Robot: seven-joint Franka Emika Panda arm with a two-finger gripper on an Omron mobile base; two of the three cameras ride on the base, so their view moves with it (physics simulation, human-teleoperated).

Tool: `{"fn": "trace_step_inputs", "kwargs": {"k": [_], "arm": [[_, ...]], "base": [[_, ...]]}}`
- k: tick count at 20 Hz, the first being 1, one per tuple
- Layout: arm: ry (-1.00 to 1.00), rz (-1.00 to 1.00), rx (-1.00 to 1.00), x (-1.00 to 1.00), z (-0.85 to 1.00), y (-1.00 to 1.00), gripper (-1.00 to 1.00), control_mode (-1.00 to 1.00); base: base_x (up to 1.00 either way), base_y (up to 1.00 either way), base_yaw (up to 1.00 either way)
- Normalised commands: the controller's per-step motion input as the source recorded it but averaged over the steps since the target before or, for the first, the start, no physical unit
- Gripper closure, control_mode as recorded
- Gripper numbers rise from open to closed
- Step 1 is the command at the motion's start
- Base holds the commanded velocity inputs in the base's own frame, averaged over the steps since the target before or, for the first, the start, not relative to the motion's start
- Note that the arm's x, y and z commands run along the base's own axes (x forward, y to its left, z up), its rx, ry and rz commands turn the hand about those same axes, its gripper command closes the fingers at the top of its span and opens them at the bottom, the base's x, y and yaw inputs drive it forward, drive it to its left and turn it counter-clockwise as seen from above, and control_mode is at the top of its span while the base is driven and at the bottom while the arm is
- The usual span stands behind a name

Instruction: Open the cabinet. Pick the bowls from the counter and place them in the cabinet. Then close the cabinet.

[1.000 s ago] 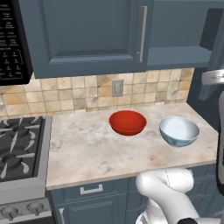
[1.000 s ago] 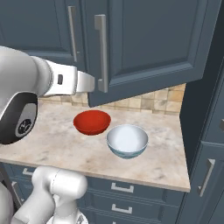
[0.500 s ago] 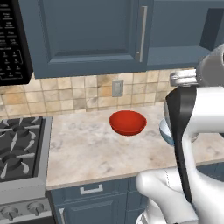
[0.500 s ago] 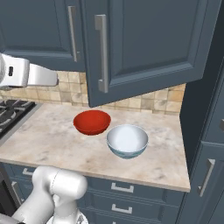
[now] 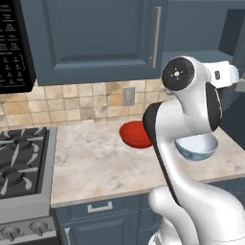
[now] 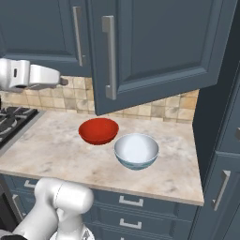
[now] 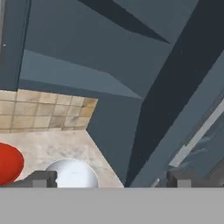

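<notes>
**Gripper spread wide and empty below the half-open cabinet, both bowls on the counter**

In the hand view the gripper (image 7: 109, 179) has its two dark fingertips (image 7: 41, 178) set far apart along the bottom edge, with nothing between them. Just past the tips, at about 7 o'clock in that view, sits the rounded white bowl (image 7: 72, 173), and the red bowl (image 7: 8, 162) lies at 8 o'clock beside it, both on the beige counter (image 7: 52, 146). The edge of the swung-out cabinet door (image 7: 183, 105) runs as a diagonal from 6 o'clock to 2 o'clock, its silver bar handle (image 7: 197, 136) at about 4 o'clock.

In the right base view the white arm (image 6: 28, 75) reaches in from 9 o'clock. The cabinet (image 6: 159, 47) fills the top, its right door angled out toward the camera and its long handle (image 6: 109, 56) at 12 o'clock. The left door's handle (image 6: 78, 35) is at 11 o'clock. The red bowl (image 6: 98, 131) sits near the centre of the counter (image 6: 51, 145), the white bowl (image 6: 136, 151) close beside it at its 4 o'clock; I cannot tell whether the rims touch.

In the left base view the arm (image 5: 191, 110) hides part of both bowls: the red bowl (image 5: 134, 134) is at centre, the white bowl (image 5: 196, 146) at 3 o'clock. A black stove (image 5: 21, 160) lies at 8 o'clock.
</notes>
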Motion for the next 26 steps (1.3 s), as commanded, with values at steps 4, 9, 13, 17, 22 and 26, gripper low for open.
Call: {"fn": "trace_step_inputs", "kwargs": {"k": [4, 9, 13, 17, 22, 26], "arm": [[0.0, -0.17, -0.18, 0.61, -0.11, 0.0, -1.0, -1.0], [0.0, -0.1, -0.13, 0.41, -0.03, 0.0, -1.0, -1.0], [0.09, -0.07, -0.02, 0.24, 0.03, -0.05, -1.0, -1.0], [0.19, -0.05, 0.09, 0.13, 0.1, -0.3, -1.0, -1.0], [0.1, -0.01, 0.08, 0.11, 0.0, -0.45, -1.0, -1.0], [0.0, 0.0, 0.02, 0.01, 0.0, -0.18, -1.0, -1.0]], "base": [[0.0, 0.0, 0.0], [0.0, 0.0, 0.0], [0.0, 0.0, 0.0], [0.0, 0.0, 0.0], [0.0, 0.0, 0.0], [0.0, 0.0, 0.0]]}}
